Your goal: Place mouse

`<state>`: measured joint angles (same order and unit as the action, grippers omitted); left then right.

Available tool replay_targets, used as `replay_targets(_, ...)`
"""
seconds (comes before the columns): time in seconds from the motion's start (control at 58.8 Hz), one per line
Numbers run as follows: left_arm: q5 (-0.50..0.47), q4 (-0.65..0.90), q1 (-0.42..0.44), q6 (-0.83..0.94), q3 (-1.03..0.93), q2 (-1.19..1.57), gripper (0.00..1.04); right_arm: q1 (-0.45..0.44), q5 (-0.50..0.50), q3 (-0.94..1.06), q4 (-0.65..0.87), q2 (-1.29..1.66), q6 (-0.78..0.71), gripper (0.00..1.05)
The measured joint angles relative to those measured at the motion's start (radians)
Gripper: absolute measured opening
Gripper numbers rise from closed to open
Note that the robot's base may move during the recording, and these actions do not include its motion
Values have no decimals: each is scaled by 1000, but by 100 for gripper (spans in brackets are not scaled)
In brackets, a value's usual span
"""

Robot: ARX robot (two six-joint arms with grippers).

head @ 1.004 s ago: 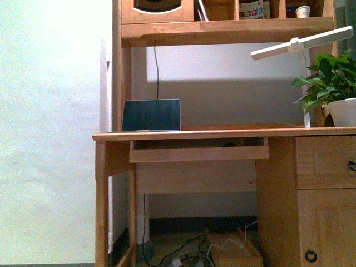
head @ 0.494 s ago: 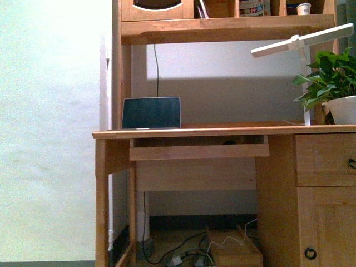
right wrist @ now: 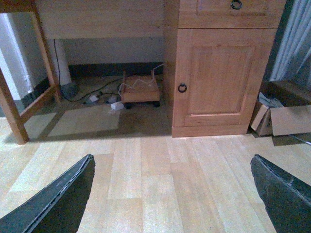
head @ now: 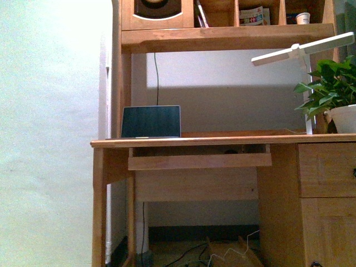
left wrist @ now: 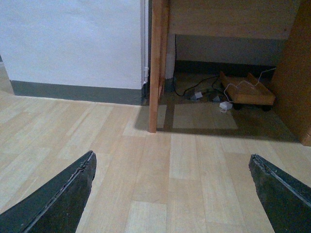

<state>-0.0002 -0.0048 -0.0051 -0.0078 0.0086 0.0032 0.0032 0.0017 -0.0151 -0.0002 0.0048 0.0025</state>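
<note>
Nothing legible shows in any view: no words, brands or numbers. A printed booklet (head: 253, 15) stands in the top shelf, at about one o'clock in the front view. Its coloured print is too small to read.

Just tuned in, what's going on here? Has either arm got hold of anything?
Nothing is being handled. The left claw and right claw are both open and empty, above the wood floor in front of the desk. On the desk stand a laptop, a desk lamp and a potted plant. No mouse shows clearly; a small dark shape on the keyboard tray could be it, but it is too small to tell.
</note>
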Motion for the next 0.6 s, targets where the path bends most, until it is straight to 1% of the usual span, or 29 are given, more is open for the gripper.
replay_targets(0.596,0,0,0,0,0,0,97,0,-1,0,0,0,0,97)
